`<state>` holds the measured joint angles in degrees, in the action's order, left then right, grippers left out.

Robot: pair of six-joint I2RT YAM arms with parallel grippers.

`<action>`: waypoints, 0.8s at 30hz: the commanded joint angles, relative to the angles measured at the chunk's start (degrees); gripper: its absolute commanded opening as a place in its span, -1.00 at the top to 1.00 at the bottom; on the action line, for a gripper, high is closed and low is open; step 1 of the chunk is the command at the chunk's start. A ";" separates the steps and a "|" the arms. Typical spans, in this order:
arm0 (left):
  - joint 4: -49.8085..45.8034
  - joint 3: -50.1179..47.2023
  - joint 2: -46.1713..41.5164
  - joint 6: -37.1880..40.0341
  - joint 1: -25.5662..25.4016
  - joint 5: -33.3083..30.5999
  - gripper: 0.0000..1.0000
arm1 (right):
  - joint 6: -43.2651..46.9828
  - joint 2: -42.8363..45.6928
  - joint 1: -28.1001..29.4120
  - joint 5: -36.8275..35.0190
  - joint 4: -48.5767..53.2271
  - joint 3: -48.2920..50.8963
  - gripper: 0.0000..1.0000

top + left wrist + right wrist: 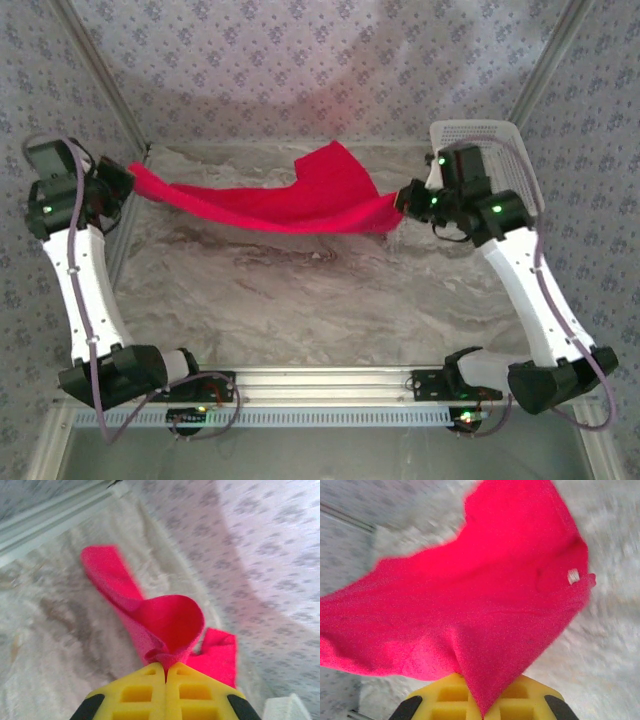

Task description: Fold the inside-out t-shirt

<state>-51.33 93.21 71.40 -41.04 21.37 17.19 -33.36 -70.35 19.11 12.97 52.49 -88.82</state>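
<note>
Item: the inside-out t-shirt (pixel 290 200), one piece, plain bright red, short-sleeved. Location: over the far half of the table (pixel 300 300), strung from far left to far right between the two arms. It sags in the middle, and a broad flap spreads toward the far wall. Whether the lowest fold touches the tabletop cannot be told. Marking: small white tag (pixel 574 575), seen in the right wrist view by a seam line near the cloth's right edge. Holders: left gripper (pixel 165 667), yellow pads pressed together on a bunched, puckered corner of cloth; right gripper (pixel 482 702), pads clamped on a pinched point of fabric that fans out wide beyond them. Other contents: white basket (pixel 490 130) at the far right corner, just behind the right arm. Handling, as judged: light, soft and entirely limp. It droops under its own weight, curls into a loop near the left pads, and will not keep any shape unless laid flat. Not fragile, and the weave looks grippy rather than slick. Small pinches may slip free if the arms pull hard apart. Where to take hold, as judged: at edges and corners, such as hem, shoulder or sleeve ends, gathering a modest tuck of cloth. Spread the shirt on the table before creasing it.
</note>
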 commanded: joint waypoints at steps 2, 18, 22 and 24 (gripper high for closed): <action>-2.81 13.47 -2.48 0.04 0.08 3.61 1.00 | 6.18 3.65 -1.09 1.98 4.00 -11.80 1.00; -5.94 48.89 4.51 0.62 0.17 -2.11 1.00 | 18.53 4.95 -1.95 -16.04 4.57 -41.72 1.00; -4.39 43.16 7.10 0.78 0.17 0.98 1.00 | 19.65 0.97 -1.98 -18.25 2.22 -41.22 1.00; -0.99 35.13 7.18 0.61 0.04 2.62 1.00 | 19.47 -0.86 -2.27 -17.69 -0.06 -38.46 1.00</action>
<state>-54.87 135.81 74.70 -40.99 21.37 18.13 -16.03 -66.54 17.47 -1.61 54.92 -130.10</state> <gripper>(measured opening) 0.039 0.069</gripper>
